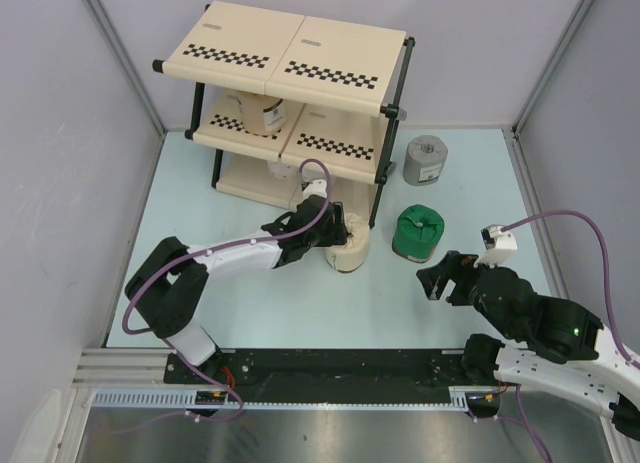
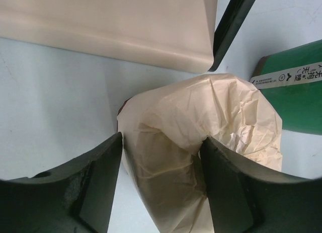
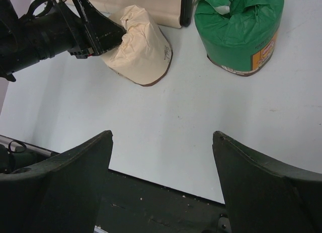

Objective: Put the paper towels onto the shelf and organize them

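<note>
A tan paper towel roll (image 1: 350, 248) stands on the table in front of the shelf (image 1: 290, 58). My left gripper (image 1: 335, 230) is closing on its crinkled wall, with the paper between the fingers in the left wrist view (image 2: 161, 147). The roll also shows in the right wrist view (image 3: 143, 52). A green roll (image 1: 418, 233) stands just to its right, and it also shows in the right wrist view (image 3: 239, 26). A grey roll (image 1: 426, 160) stands further back beside the shelf. A pale roll (image 1: 262, 113) sits on the middle tier. My right gripper (image 1: 432, 280) is open and empty over bare table (image 3: 161, 137).
The shelf's bottom panel (image 2: 110, 26) and a black post (image 2: 234, 21) lie just beyond the tan roll. The green roll (image 2: 297, 92) is close on its right. Grey walls enclose the table on the left, back and right. A black rail runs along the near edge (image 1: 330, 368).
</note>
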`<action>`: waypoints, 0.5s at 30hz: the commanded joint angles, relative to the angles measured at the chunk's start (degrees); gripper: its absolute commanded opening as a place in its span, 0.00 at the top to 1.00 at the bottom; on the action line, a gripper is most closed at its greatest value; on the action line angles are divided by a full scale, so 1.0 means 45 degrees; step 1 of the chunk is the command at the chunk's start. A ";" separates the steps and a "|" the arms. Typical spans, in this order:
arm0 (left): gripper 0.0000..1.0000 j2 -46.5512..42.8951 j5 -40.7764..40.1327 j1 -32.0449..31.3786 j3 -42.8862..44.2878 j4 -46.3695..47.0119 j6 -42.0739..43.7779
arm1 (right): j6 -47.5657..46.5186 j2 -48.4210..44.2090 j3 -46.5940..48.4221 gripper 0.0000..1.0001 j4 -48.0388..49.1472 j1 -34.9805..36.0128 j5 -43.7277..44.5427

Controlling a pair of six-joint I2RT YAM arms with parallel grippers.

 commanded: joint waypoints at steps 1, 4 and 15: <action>0.35 0.0278 0.0166 -0.0159 0.0394 -0.0531 0.0296 | 0.0279 -0.0129 0.0025 0.15 -0.0016 0.0150 0.0473; 0.38 0.0142 0.0283 -0.0178 0.0317 -0.0473 0.0296 | 0.0299 -0.0148 0.0025 0.15 -0.0017 0.0189 0.0512; 0.50 -0.0990 0.0928 -0.0197 -0.0484 0.0153 0.0179 | 0.0416 -0.0266 0.0006 0.15 -0.0095 0.0306 0.0609</action>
